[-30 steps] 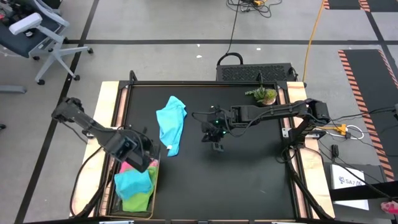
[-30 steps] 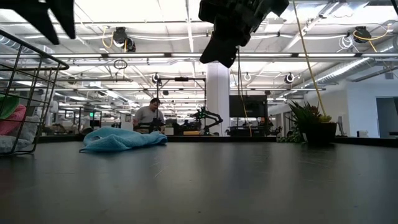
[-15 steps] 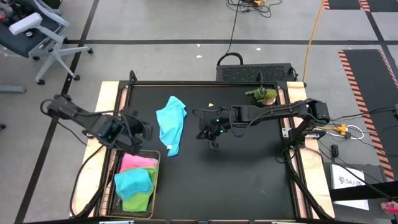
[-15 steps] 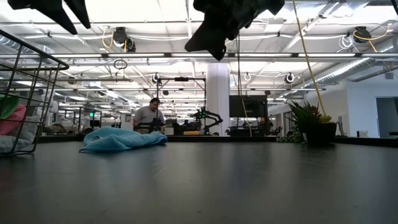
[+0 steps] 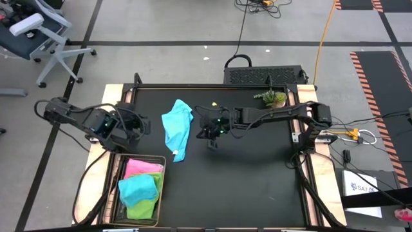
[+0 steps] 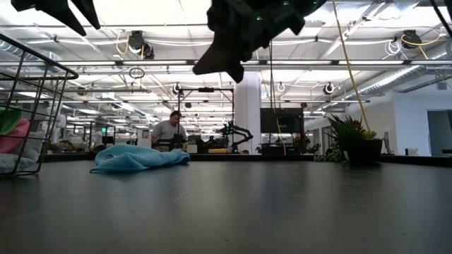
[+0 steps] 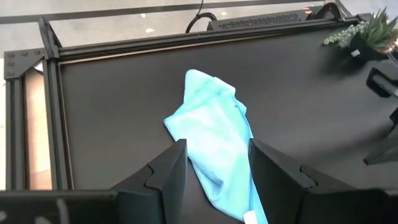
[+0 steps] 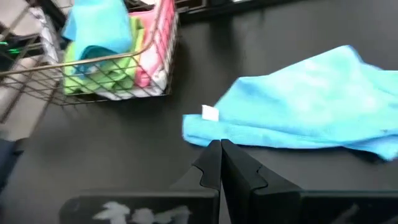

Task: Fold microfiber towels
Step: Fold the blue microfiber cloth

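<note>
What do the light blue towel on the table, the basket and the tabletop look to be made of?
Light blue towel: soft, matte, fuzzy cloth, probably microfiber; it slumps in rumpled folds and carries a small white tag.
Basket: thin metal wire mesh, slightly shiny; open grid shows the towels inside.
Tabletop: a smooth, flat black surface, mostly matte with faint sheen in the low view; exact material unclear.

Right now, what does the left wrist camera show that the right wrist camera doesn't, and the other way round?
Only the left wrist view shows the potted plant at the table's far corner, and the left gripper with its fingers apart, holding nothing. Only the right wrist view shows the wire basket with pink, green and blue towels inside, and the right gripper shut and empty. Both show the light blue towel lying crumpled on the black table, outside the basket.
</note>
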